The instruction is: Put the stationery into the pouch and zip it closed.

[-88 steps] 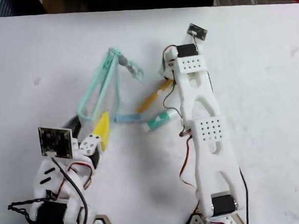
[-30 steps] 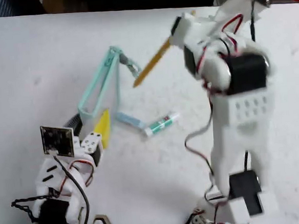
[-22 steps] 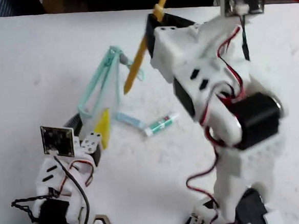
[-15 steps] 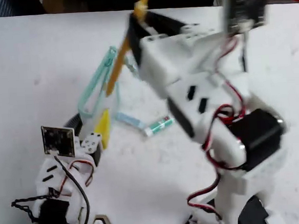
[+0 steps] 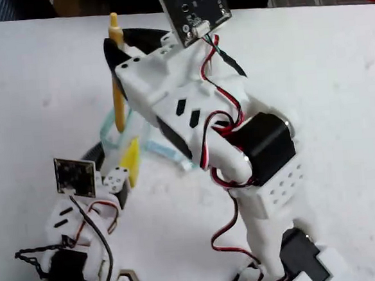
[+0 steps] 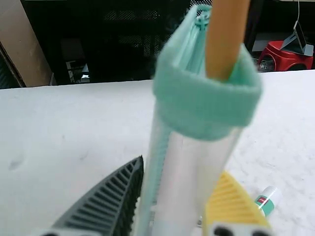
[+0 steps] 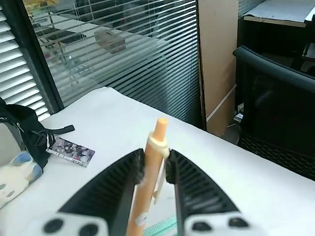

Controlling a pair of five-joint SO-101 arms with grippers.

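- Orange pencil [image 6: 224,39] stands nearly upright, its lower end dipped into the open mouth of the teal pouch [image 6: 197,108], left of the desk's [image 5: 34,67] middle.
- The right claw [image 7: 156,156] is clamped on the pencil near its upper end.
- The left claw [image 6: 182,167] pinches the pouch, propping its mouth upward.
- The step looks like inserting the pencil. Next, it likely needs lowering deeper before release, or it may tip out.
- A white tube [image 6: 266,199] lies on the desk beside the pouch, unpacked.

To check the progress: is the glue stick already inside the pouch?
No, the glue stick lies on the table, outside the pouch.
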